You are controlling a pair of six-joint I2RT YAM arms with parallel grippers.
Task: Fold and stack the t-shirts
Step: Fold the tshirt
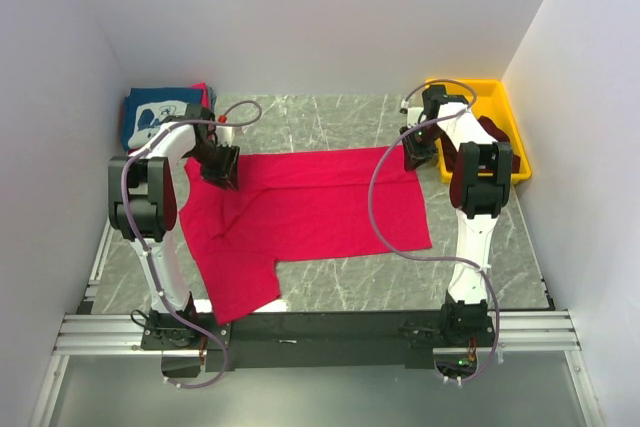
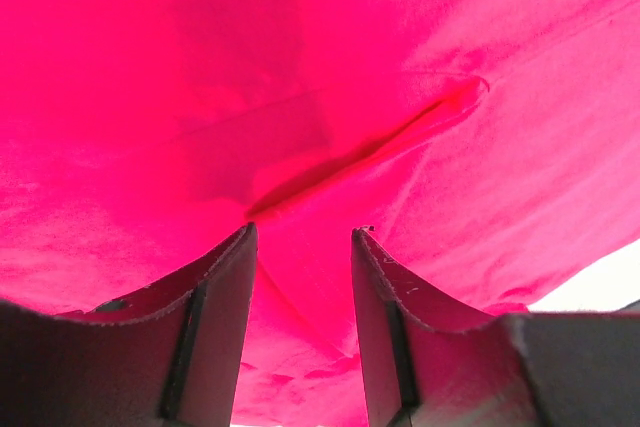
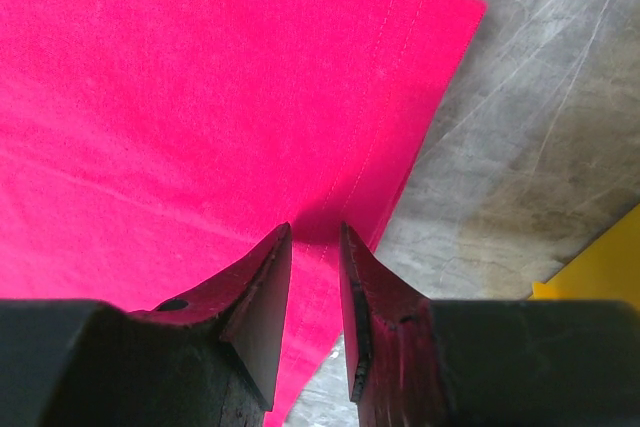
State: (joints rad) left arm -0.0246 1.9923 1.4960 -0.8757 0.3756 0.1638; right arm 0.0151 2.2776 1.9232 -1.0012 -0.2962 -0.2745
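A bright red t-shirt [image 1: 310, 212] lies partly folded on the marble table, one sleeve pointing toward the near edge. My left gripper [image 1: 222, 169] is low over its far left corner. In the left wrist view the gripper [image 2: 303, 232] is open, with creased red cloth [image 2: 400, 67] under and between the fingers. My right gripper [image 1: 413, 155] is at the shirt's far right corner. In the right wrist view the gripper [image 3: 315, 229] stands narrowly open astride the stitched hem [image 3: 180, 77]. A folded navy t-shirt with white print [image 1: 155, 115] lies at the back left on a red one.
A yellow bin [image 1: 515, 132] stands at the back right behind the right arm, with dark maroon cloth [image 1: 490, 131] in it; its corner shows in the right wrist view [image 3: 600, 267]. White walls close in three sides. Grey marble table [image 3: 520, 127] shows beside the hem.
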